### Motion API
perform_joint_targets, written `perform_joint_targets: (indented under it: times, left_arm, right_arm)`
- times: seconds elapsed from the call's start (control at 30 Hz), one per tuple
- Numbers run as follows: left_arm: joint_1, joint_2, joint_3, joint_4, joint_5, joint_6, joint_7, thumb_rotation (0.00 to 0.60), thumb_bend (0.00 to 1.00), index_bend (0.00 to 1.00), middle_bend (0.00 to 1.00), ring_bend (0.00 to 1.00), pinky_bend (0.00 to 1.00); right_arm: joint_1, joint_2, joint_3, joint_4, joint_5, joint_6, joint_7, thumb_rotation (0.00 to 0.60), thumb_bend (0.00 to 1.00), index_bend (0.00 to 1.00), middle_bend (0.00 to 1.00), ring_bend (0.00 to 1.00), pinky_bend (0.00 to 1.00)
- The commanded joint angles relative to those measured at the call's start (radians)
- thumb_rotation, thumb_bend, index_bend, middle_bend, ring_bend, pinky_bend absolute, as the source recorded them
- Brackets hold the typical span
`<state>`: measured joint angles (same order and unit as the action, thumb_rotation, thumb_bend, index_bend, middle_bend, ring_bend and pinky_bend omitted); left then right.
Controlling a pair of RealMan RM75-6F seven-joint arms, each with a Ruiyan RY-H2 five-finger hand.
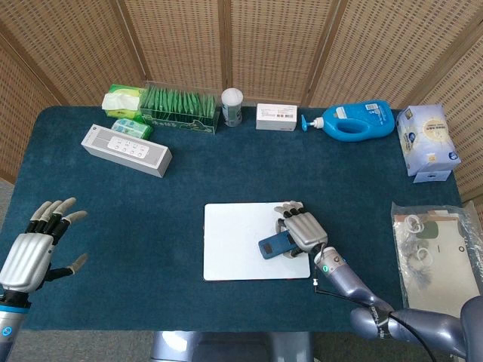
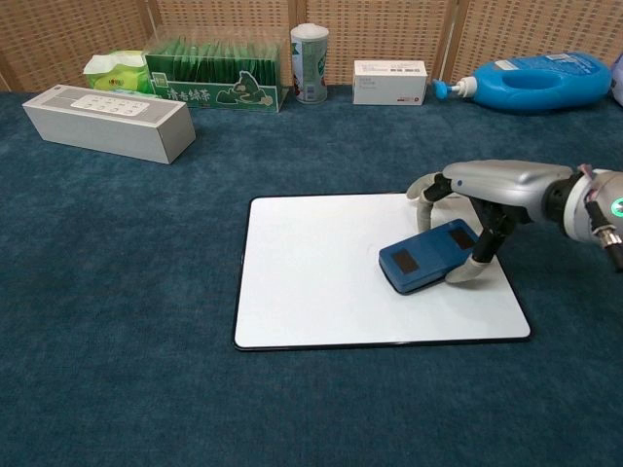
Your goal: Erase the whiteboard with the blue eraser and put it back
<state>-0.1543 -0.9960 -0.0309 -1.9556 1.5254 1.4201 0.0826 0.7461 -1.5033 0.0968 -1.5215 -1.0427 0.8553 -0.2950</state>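
A white whiteboard (image 1: 241, 249) (image 2: 321, 282) lies flat on the blue table cloth near the front middle, its surface blank. A blue eraser (image 1: 276, 245) (image 2: 426, 256) with two dark patches rests on the board's right part. My right hand (image 1: 302, 231) (image 2: 477, 204) grips the eraser from above, fingers curled over its right end. My left hand (image 1: 34, 245) hovers at the front left of the table, far from the board, fingers spread and holding nothing; the chest view does not show it.
Along the back stand a grey power strip box (image 1: 126, 150), tissue pack (image 1: 124, 99), green packet tray (image 1: 179, 108), white canister (image 1: 232, 106), small white box (image 1: 276, 117) and blue detergent bottle (image 1: 355, 121). A wipes pack (image 1: 427, 140) and a plastic bag (image 1: 435, 247) lie at the right.
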Motion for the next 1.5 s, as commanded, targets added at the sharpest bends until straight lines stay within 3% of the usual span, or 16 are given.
perform_joint_targets:
  times: [0.03, 0.27, 0.73, 1.5]
  left_arm:
    - [-0.001, -0.002, 0.0, 0.001, 0.0, -0.001, 0.0, 0.6, 0.32, 0.2, 0.08, 0.04, 0.0]
    - [-0.005, -0.004, -0.002, 0.002, -0.005, -0.007, 0.003, 0.6, 0.32, 0.2, 0.08, 0.04, 0.0]
    - [0.006, 0.011, 0.004, -0.001, -0.016, -0.001, 0.0, 0.6, 0.32, 0.2, 0.08, 0.04, 0.0]
    - [0.011, 0.016, 0.008, -0.017, -0.005, 0.005, 0.015, 0.6, 0.32, 0.2, 0.08, 0.04, 0.0]
  right_arm:
    - [-0.004, 0.02, 0.008, -0.017, 0.001, 0.009, -0.001, 0.6, 0.15, 0.77, 0.13, 0.0, 0.0]
    - [0.021, 0.007, 0.042, -0.034, 0.004, -0.007, 0.017, 0.6, 0.15, 0.77, 0.13, 0.0, 0.0]
    - [0.084, -0.122, 0.069, 0.081, 0.029, -0.073, 0.045, 0.6, 0.15, 0.77, 0.13, 0.0, 0.0]
    - [0.048, -0.114, 0.045, 0.138, 0.004, -0.053, 0.095, 0.6, 0.15, 0.77, 0.13, 0.0, 0.0]
